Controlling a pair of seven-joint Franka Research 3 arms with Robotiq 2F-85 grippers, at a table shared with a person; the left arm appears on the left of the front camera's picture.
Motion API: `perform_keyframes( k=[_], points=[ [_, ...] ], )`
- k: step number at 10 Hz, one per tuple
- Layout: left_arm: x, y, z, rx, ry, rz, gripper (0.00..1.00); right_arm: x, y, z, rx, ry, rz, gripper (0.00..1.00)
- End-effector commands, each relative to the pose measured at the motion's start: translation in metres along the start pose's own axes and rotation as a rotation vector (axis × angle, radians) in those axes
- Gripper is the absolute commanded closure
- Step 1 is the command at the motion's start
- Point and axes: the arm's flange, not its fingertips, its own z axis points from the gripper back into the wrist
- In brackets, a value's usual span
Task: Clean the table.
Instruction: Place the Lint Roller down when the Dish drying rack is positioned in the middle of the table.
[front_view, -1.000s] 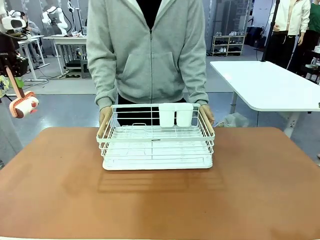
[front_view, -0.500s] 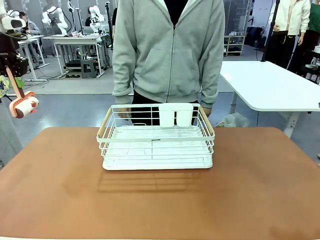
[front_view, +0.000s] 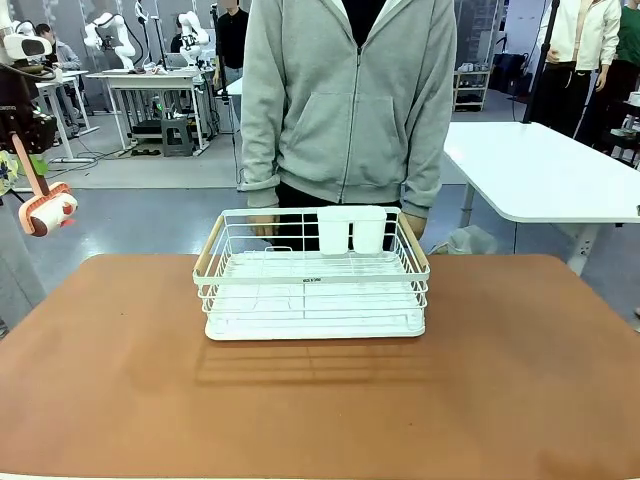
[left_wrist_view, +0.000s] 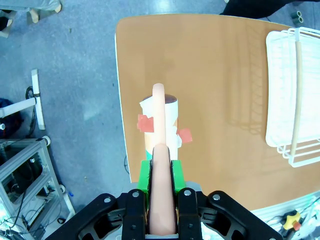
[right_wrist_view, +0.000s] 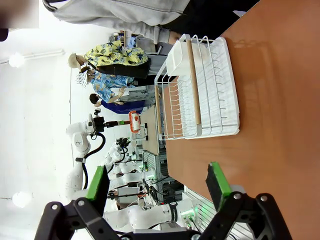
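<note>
The reddish-brown table (front_view: 320, 400) has a white wire rack (front_view: 312, 290) standing at its far middle. Up at the left, off the table's edge, my left gripper (front_view: 20, 128) is shut on the pink handle of a lint roller (front_view: 47, 212), whose white head hangs below it. In the left wrist view the green pads (left_wrist_view: 145, 172) clamp the handle of the lint roller (left_wrist_view: 159, 112), which points over the table's (left_wrist_view: 210, 75) corner. My right gripper (right_wrist_view: 157, 182) is open, nothing between its fingers, above the table (right_wrist_view: 280, 110) and some way from the rack (right_wrist_view: 200, 90).
A person in a grey hoodie (front_view: 345, 100) stands at the far edge behind the rack, hands low beside its back corners. Two white cups (front_view: 352, 230) sit in the rack's back. A white table (front_view: 540, 170) stands at the right rear.
The person has taken both hands off the rack's handles and shifted to the right. The rack and my left gripper with the lint roller have not moved.
</note>
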Motion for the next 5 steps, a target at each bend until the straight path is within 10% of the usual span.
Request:
perform_keyframes(
  k=[1, 5],
  points=[
    [-0.0003, 0.0028, 0.0036, 0.016, 0.001, -0.004, 0.79, -0.0033, 0.0025, -0.0002, 0.010, -0.005, 0.000, 0.00],
    [-0.0003, 0.0028, 0.0036, 0.016, 0.001, -0.004, 0.79, -0.0033, 0.0025, -0.0002, 0.010, -0.005, 0.000, 0.00]
  ],
)
